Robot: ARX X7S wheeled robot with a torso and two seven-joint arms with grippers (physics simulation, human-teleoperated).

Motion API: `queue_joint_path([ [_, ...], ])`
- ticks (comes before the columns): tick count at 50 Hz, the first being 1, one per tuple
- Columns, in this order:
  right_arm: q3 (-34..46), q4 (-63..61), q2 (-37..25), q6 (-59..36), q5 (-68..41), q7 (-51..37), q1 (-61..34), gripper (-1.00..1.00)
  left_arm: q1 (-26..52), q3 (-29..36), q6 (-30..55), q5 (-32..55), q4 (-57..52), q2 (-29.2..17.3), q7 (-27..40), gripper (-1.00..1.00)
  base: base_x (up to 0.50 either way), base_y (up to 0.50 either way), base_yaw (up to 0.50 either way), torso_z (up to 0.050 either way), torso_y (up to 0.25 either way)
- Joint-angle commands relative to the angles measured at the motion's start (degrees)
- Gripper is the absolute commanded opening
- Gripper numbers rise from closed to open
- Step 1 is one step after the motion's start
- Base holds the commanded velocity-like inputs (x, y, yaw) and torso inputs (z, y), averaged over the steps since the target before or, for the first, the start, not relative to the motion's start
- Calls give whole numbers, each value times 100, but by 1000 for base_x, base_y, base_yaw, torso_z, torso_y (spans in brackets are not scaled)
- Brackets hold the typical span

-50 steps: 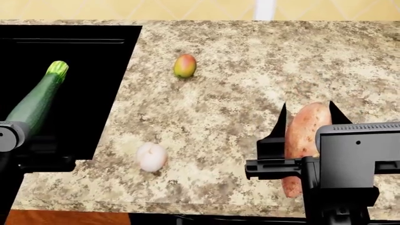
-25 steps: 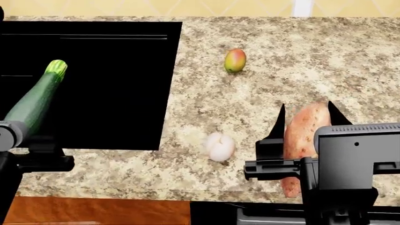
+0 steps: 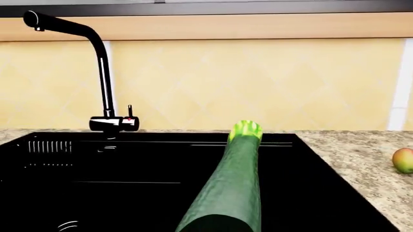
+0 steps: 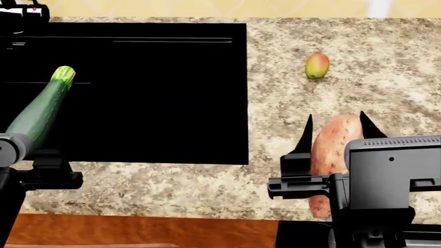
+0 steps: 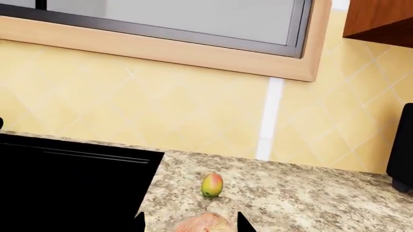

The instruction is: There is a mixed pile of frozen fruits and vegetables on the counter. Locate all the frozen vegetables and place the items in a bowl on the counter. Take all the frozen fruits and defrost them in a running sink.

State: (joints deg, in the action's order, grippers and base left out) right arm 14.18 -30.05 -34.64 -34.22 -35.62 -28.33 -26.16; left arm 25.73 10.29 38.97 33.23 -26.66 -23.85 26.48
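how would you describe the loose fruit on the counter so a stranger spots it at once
Start at the black sink and look onto the speckled counter toward the wall. The mango lies there alone, small, egg-shaped, green blushing red, unlike the larger orange sweet potato in the right gripper.

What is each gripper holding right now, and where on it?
Left gripper: zucchini, held at its butt end. Right gripper: sweet potato, fingers around its upper half.

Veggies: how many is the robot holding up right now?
2. A green zucchini in the left gripper over the black sink, and a sweet potato in the right gripper. Others may be out of view.
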Motion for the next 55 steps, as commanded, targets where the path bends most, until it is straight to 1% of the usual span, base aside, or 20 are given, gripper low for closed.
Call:
queue_joint_path([
  [1, 14, -13, -3, 3, 114, 55, -22, -100, 7, -14, -39, 50, -8, -10, 54, -100, -12, 367, 0, 0, 0],
  [19, 89, -48, -26, -8, 150, 59, -40, -100, 14, -15, -46, 73, -19, -28, 85, -100, -4, 376, 0, 0, 1],
  [47, 90, -5, -23, 49, 138, 62, -30, -100, 67, 3, 45, 154, -160, -66, 164, -100, 0, 500, 0, 0, 0],
  [55, 99, 25, -10, 74, 140, 70, -36, -100, 67, 32, 8, 133, -111, -60, 156, -100, -201, 500, 0, 1, 0],
])
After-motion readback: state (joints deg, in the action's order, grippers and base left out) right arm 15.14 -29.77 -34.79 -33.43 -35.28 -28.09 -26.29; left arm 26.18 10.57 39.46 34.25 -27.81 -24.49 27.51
